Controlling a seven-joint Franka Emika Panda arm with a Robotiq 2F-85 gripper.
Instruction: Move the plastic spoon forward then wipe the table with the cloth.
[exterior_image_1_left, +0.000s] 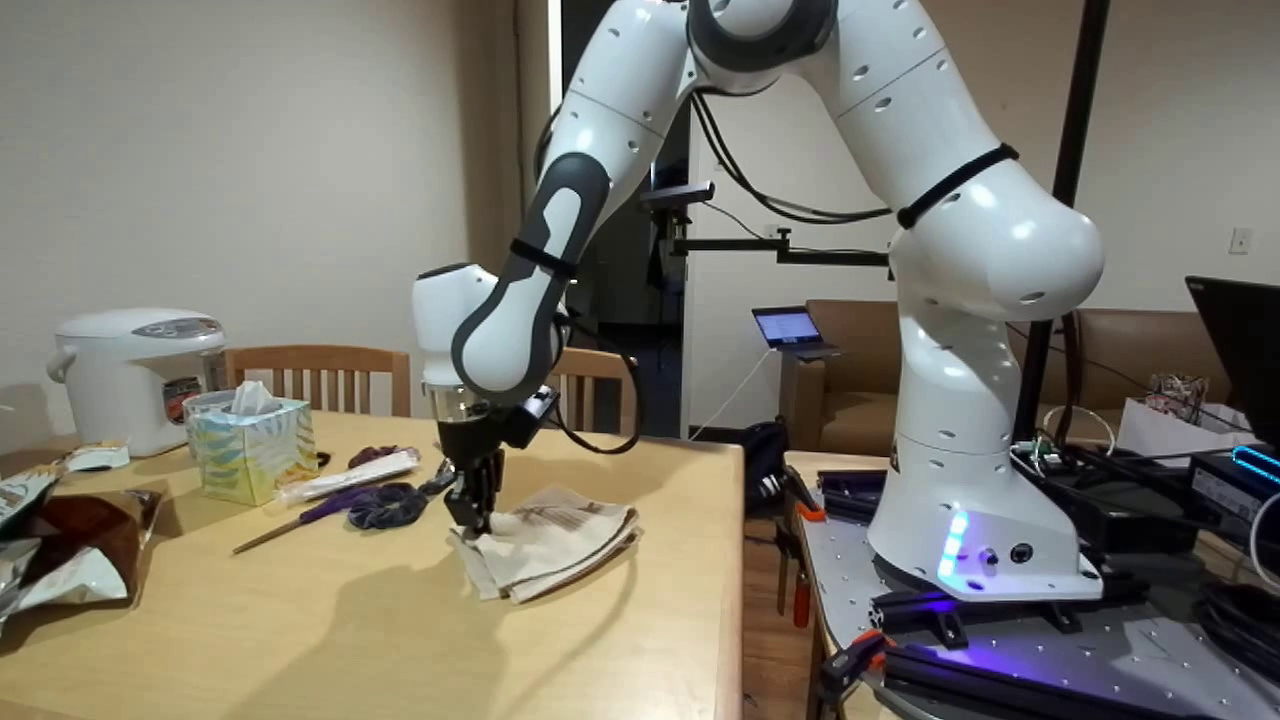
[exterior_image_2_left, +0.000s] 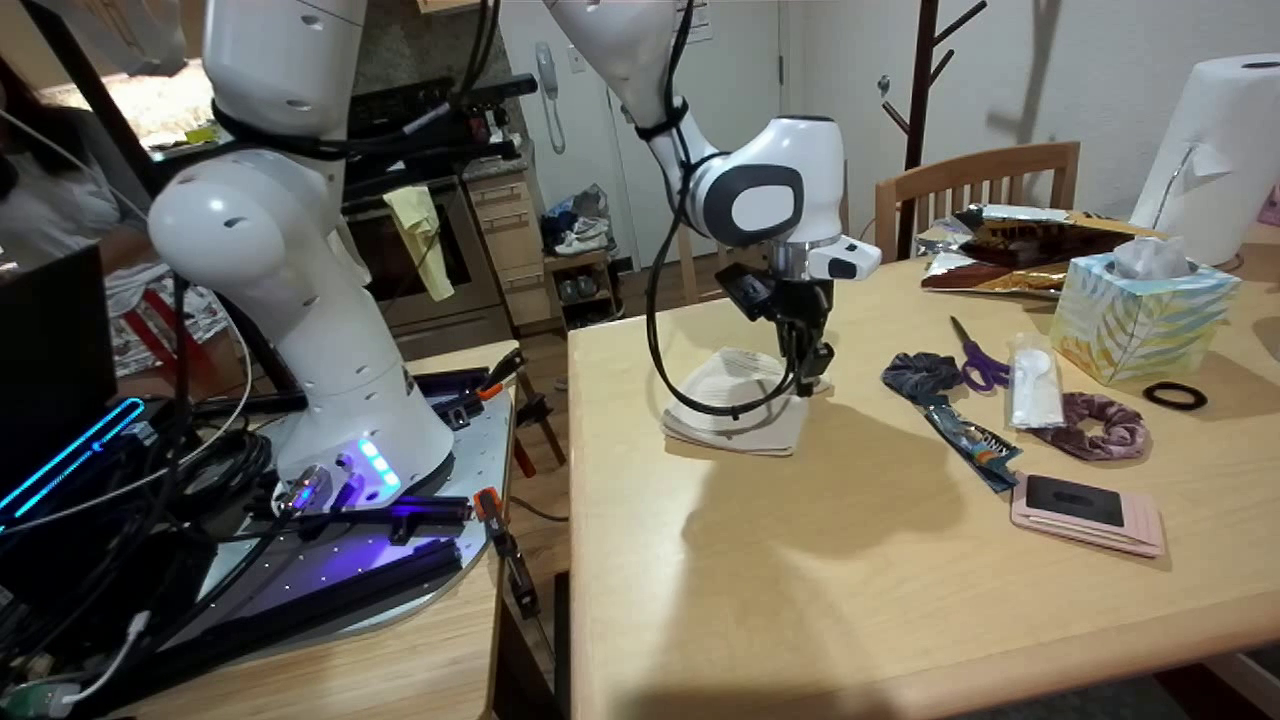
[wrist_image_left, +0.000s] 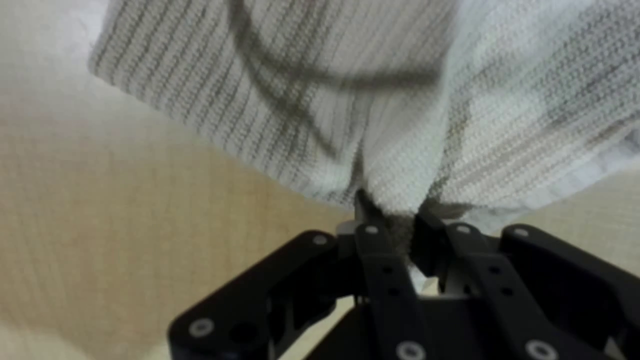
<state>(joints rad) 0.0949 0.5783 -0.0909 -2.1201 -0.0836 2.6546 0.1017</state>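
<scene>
The cloth (exterior_image_1_left: 575, 545) lies rumpled and beige on the light wooden table (exterior_image_1_left: 400, 650), near the robot-side edge. It also shows in an exterior view (exterior_image_2_left: 735, 395) and fills the upper part of the wrist view (wrist_image_left: 300, 100). My gripper (wrist_image_left: 392, 215) points down and is shut on a fold at the cloth's edge, at table height. The gripper also shows in both exterior views (exterior_image_1_left: 475, 522) (exterior_image_2_left: 808, 385). The white plastic spoon (exterior_image_2_left: 1035, 375) lies in a clear wrapper on the table, apart from the gripper; its wrapper (exterior_image_1_left: 355, 475) shows in an exterior view.
Purple scissors (exterior_image_2_left: 985, 365), a dark scrunchie (exterior_image_2_left: 920, 375), a mauve scrunchie (exterior_image_2_left: 1105, 430), a small packet (exterior_image_2_left: 968, 440) and a pink card holder (exterior_image_2_left: 1088, 515) lie around the spoon. A tissue box (exterior_image_1_left: 255, 445), snack bags (exterior_image_1_left: 85, 545) and a white water dispenser (exterior_image_1_left: 145, 375) stand farther off.
</scene>
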